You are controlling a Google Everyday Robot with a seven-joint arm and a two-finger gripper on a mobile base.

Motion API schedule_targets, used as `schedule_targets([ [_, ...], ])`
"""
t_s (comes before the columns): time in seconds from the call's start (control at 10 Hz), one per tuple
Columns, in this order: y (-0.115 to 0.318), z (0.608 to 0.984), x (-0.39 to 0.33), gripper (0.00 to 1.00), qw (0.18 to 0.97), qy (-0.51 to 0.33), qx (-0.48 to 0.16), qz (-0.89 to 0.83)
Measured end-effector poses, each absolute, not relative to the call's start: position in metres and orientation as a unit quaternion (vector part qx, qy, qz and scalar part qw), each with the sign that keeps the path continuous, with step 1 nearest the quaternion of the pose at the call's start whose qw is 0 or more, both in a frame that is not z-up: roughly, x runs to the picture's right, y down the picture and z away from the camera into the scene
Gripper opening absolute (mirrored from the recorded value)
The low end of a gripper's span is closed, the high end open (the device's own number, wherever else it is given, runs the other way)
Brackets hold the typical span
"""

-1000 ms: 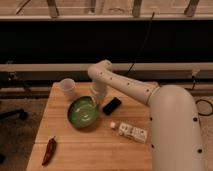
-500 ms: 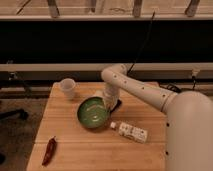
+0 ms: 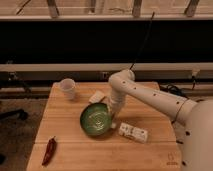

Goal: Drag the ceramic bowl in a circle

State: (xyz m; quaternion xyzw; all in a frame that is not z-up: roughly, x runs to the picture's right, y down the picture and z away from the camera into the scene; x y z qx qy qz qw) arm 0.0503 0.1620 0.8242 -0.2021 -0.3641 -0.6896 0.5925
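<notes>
Your gripper (image 3: 114,111) rests at the 2 o'clock rim of the ceramic bowl (image 3: 97,120), mid-tabletop (image 3: 65,146), so the bowl's centre lies toward 8 o'clock from it; whether it pinches that rim, you cannot tell.

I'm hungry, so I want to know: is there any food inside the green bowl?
No food shows. Inside the ceramic bowl only its pale ring pattern can be seen. The gripper sits at the bowl's right rim and covers that bit of the inside, so that part cannot be seen.
</notes>
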Motion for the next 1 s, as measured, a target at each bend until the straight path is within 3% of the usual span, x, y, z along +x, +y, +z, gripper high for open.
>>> schedule_targets([
  [0.5,0.202,0.803,0.045,0.00,0.560,-0.382,-0.202,-0.707],
  [1.0,0.215,0.785,-0.028,0.00,0.506,-0.404,-0.167,-0.744],
])
